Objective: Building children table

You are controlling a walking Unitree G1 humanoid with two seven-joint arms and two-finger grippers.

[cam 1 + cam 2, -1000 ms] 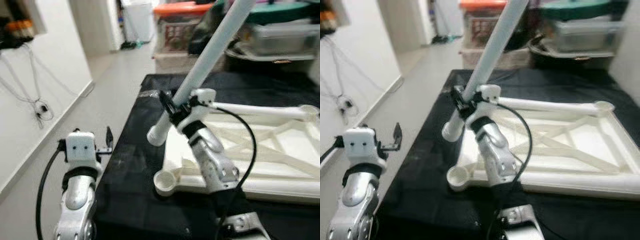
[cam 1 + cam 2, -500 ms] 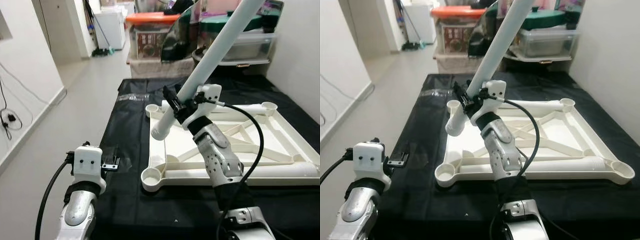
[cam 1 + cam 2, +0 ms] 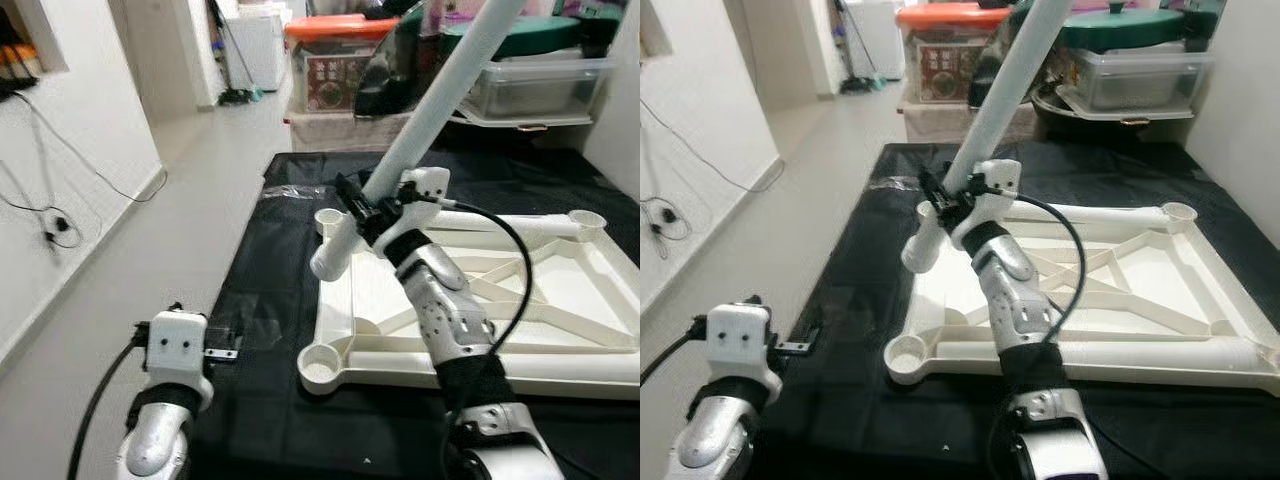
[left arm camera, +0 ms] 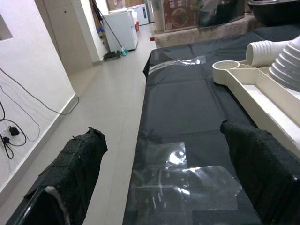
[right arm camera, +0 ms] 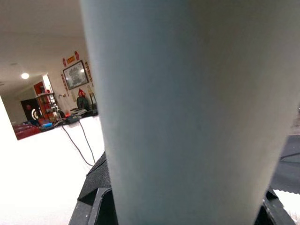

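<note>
right tool (image 3: 352,203): centre of frame, above far-left corner of tabletop; fingers clamped on table leg
table leg (image 3: 430,115): long white tube, tilted, runs from centre up to top right; ribbed lower end hangs just above/beside far-left corner socket (image 3: 329,217), not seated
tabletop (image 3: 560,300): white plastic, upside down w/ ribs showing, lies flat on worktop, right half of frame; near-left socket (image 3: 320,366) open
worktop (image 3: 270,290): covered w/ black cloth; clear tape patch (image 4: 180,183) near left edge
left tool (image 4: 164,178): lower left, at worktop's left edge, fingers (image 4: 75,164) spread wide, holds nothing
background: storage boxes (image 3: 340,70) at top, behind worktop
</note>
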